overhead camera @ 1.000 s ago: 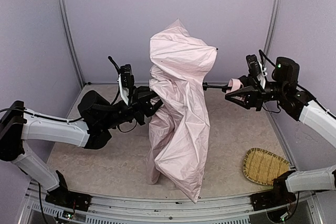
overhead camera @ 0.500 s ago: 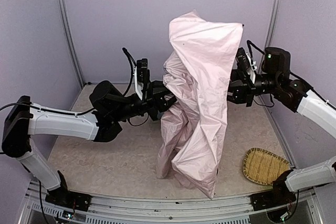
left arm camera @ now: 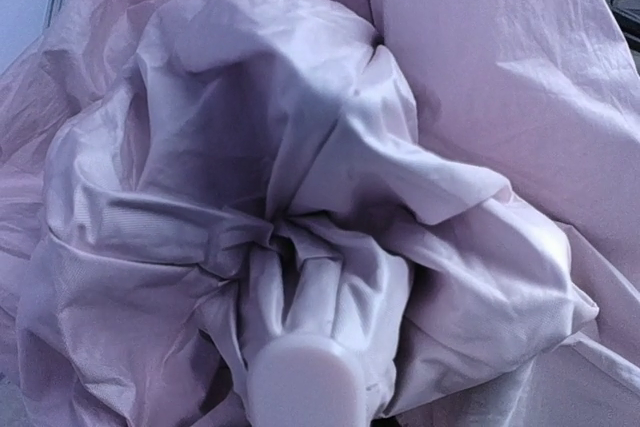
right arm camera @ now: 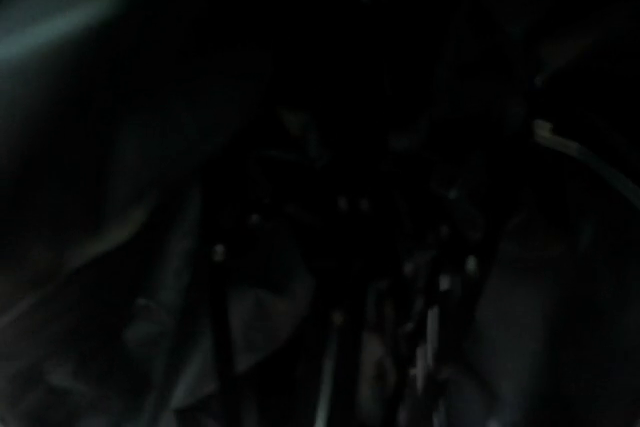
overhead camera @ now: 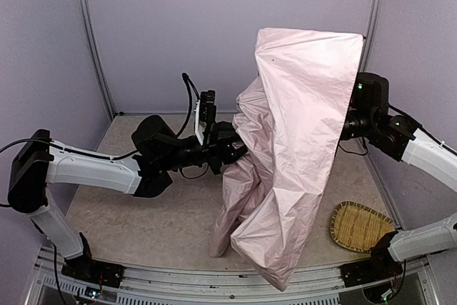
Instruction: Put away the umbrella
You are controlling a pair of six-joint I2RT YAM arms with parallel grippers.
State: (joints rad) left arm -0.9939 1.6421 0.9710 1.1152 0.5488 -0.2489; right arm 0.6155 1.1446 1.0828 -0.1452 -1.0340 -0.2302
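A crumpled pale pink folding umbrella (overhead camera: 307, 105) hides the right pincer; its own view is black, state impossible to tell. The left pincer (overhead camera: 237, 149) pinches bunched fabric.

Crinkled, faintly glossy thin cloth of umbrella (overhead camera: 300, 141)

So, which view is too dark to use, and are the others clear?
Right wrist view: almost black, only faint shapes. Top external view: evenly lit and sharp on the umbrella. Left wrist view: bright, but the nearest part is soft.
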